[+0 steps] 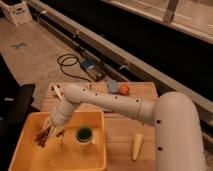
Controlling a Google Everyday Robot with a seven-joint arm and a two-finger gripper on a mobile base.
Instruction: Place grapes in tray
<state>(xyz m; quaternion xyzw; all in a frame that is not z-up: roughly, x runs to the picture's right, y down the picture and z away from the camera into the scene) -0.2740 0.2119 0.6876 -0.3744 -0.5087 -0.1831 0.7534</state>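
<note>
The grapes point(41, 138), a small dark reddish-brown bunch, are inside the yellow tray point(100, 159), low over its left part. My gripper point(49, 132) reaches down into the tray from the upper right and is opening to let go of the grapes, which are at its tips. I cannot tell whether the bunch touches the tray floor. The white arm stretches across the table from the right.
A green-lined cup point(84, 135) stands in the tray just right of the gripper. On the wooden table point(120, 125) are a pale pod point(136, 146), an orange fruit point(123, 89), a blue item point(113, 87) and a white object point(57, 91). A cable point(70, 62) lies on the floor.
</note>
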